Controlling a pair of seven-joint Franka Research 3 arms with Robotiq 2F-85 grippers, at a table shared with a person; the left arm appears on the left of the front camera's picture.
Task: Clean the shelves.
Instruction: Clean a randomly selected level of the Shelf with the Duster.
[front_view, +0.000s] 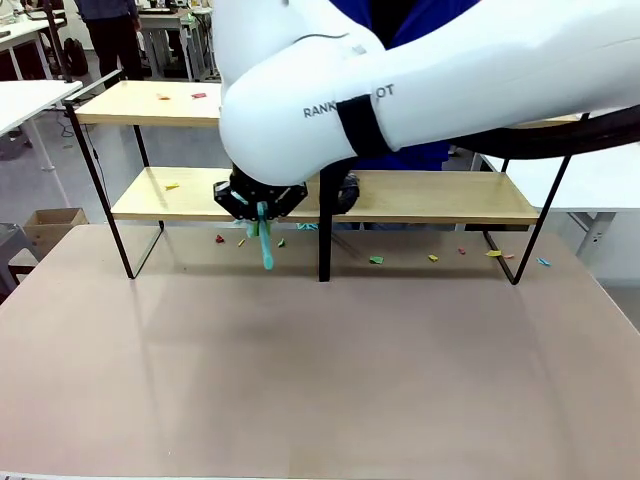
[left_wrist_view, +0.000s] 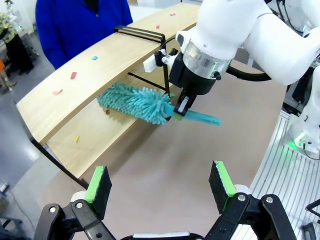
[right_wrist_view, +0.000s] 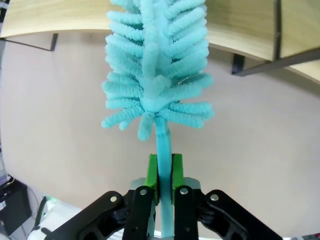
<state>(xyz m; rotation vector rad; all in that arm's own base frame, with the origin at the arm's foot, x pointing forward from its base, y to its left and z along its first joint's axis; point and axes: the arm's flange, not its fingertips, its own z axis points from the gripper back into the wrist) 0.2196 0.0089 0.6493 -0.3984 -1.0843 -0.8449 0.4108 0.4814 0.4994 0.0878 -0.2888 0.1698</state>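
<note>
**Duster between the shelf boards**

The left gripper (left_wrist_view: 160, 180) hovers above the table (front_view: 320, 370), fingers spread and holding nothing. The shelves (front_view: 420, 195) stand along the far side, with coloured scraps (front_view: 376, 260) beneath them. Just left of the centre post (front_view: 324, 235), the right gripper (right_wrist_view: 164, 172) pinches a teal chenille duster (right_wrist_view: 155, 75) by its handle. The duster's head reaches in between the boards.

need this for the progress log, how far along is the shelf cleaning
Early. Done: the right end effector is shut on the teal duster. In hand: its head sits over the lower shelf. Left: coloured scraps lie on the upper shelf, the lower shelf and the table below. The left end effector hangs open.
</note>
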